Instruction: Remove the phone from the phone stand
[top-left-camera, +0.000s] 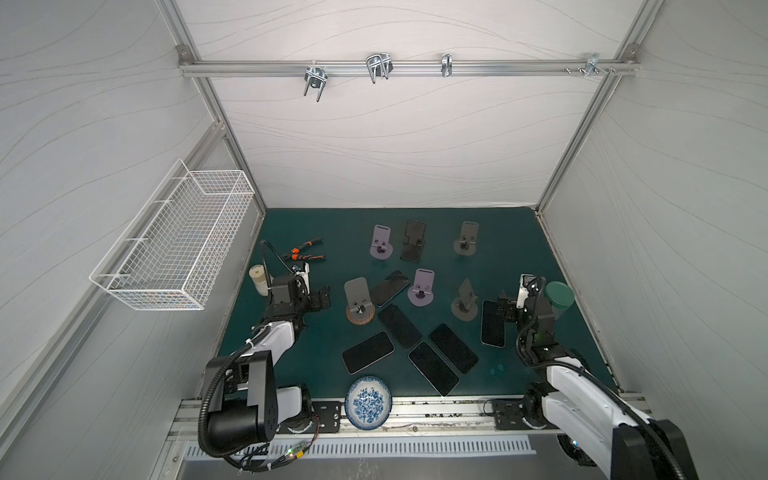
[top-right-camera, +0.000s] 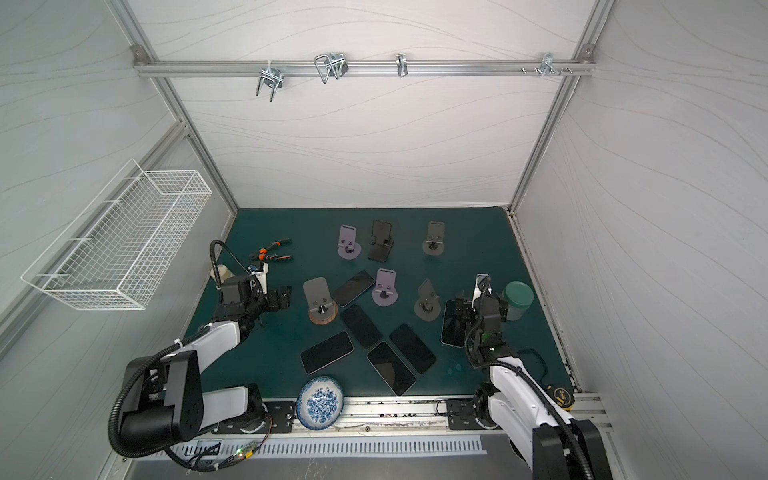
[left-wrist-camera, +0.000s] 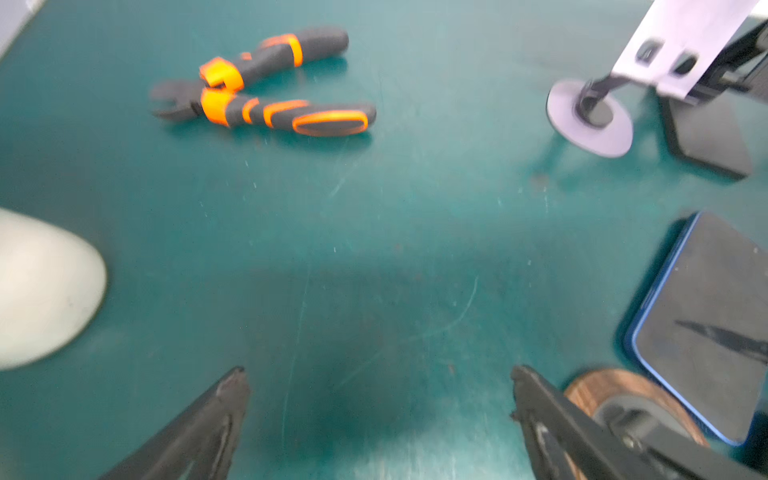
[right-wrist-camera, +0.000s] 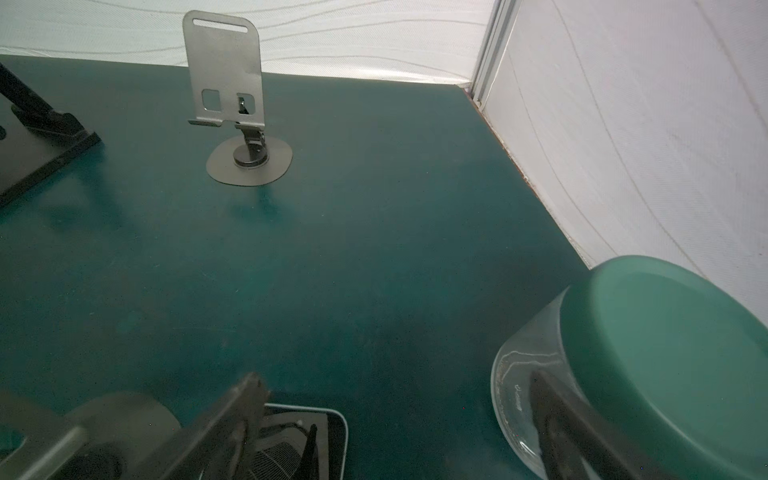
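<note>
reference: wood-base stand (top-left-camera: 360, 311), upright on the green mat (top-left-camera: 316, 361); we place everything else from it
left gripper (top-left-camera: 322, 297): just left of the wood-base stand, jaws spread wide, nothing between them, only bare mat below in the left wrist view
right gripper (top-left-camera: 505, 305): well to the right of the stand, jaws wide apart, nothing held, over the far end of the white-edged phone (top-left-camera: 493, 328)
phones: we count six, all lying on the mat, off the stands
blue-edged phone (top-left-camera: 390, 288): just right of the stand, between it and the near purple stand (top-left-camera: 422, 289); we cannot tell if it touches the wood base
slanted phone (top-left-camera: 400, 326): just front-right of the stand
front phone (top-left-camera: 368, 352): in front of the stand
paired phones (top-left-camera: 453, 348): side by side, further front-right
tilted grey stand (top-left-camera: 465, 301): right of the stand, past the near purple stand
back row: far purple stand (top-left-camera: 381, 245), black stand (top-left-camera: 412, 245), far grey stand (top-left-camera: 466, 241), all behind the stand
pliers (top-left-camera: 305, 251): behind-left of the stand, handles apart
cream tub (top-left-camera: 259, 280): left of the stand, beyond the left gripper
jar (top-left-camera: 560, 297): green lid, far right, just past the right gripper
plate (top-left-camera: 368, 402): blue-and-white, straight in front of the stand, at the mat's front edge
</note>
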